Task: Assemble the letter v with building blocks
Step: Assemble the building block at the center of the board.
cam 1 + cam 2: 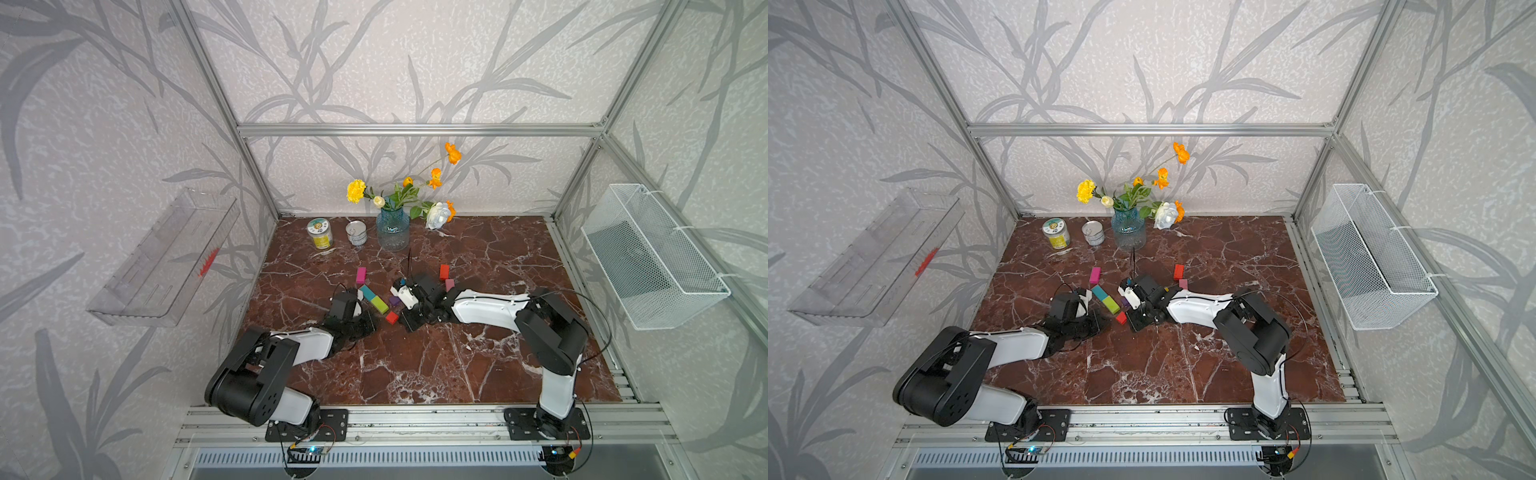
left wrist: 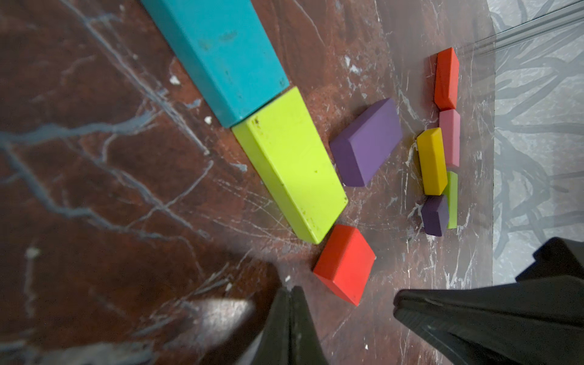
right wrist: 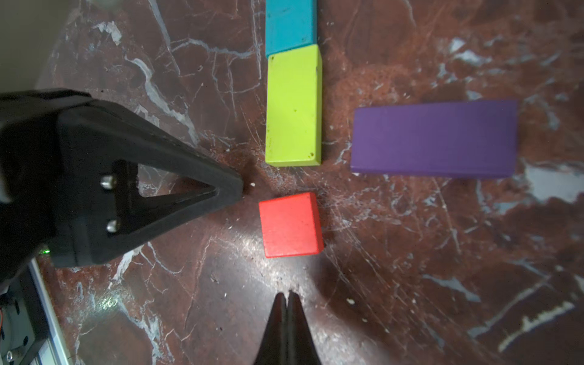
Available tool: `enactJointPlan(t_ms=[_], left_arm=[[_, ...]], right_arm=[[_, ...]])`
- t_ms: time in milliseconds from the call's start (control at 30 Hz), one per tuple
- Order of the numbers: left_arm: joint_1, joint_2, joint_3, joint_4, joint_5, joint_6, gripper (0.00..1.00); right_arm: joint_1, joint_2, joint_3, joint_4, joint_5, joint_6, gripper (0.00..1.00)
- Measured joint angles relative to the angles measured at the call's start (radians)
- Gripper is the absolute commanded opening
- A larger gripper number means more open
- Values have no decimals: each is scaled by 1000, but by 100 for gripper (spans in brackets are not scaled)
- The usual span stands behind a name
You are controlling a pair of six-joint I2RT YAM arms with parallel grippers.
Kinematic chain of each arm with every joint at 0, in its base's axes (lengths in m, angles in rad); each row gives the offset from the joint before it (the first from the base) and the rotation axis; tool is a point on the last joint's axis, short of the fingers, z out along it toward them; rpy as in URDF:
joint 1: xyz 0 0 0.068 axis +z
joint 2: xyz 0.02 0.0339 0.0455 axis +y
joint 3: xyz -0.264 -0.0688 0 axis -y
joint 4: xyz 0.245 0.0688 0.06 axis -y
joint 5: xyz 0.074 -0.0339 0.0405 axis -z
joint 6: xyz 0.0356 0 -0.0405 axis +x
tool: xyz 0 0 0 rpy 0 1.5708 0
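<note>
Nearest us, left arm [image 1: 307, 345] and right arm [image 1: 490, 309] rise from the front rail [image 1: 415, 417], with a bare stretch of counter [image 1: 415, 365] behind. We see left jaws and right jaws both clenched on nothing, flanking the red cube [image 3: 290, 225], which lies free just off the end of the lime green bar [image 3: 294, 107]. That bar butts the teal bar [image 3: 290, 27] in one line; the purple bar [image 3: 434, 139] lies beside, apart. Farther back lie the magenta bar [image 1: 360, 275], red bar [image 1: 444, 271] and pink bar [image 1: 449, 284]. By the far wall, we cannot read the label on the can [image 1: 320, 234].
</note>
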Motion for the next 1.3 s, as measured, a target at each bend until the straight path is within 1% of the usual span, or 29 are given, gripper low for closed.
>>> enactJointPlan(t_ms=[233, 467, 1300], left_arm=[[-5, -4, -2, -2, 1, 0, 0], [-8, -2, -2, -2, 2, 0, 0], [-9, 41, 25, 24, 3, 0, 0]], right_arm=[[0, 60, -1, 65, -22, 52, 0], [-2, 78, -2, 106, -22, 88, 0], [-8, 104, -1, 172, -66, 121, 0]])
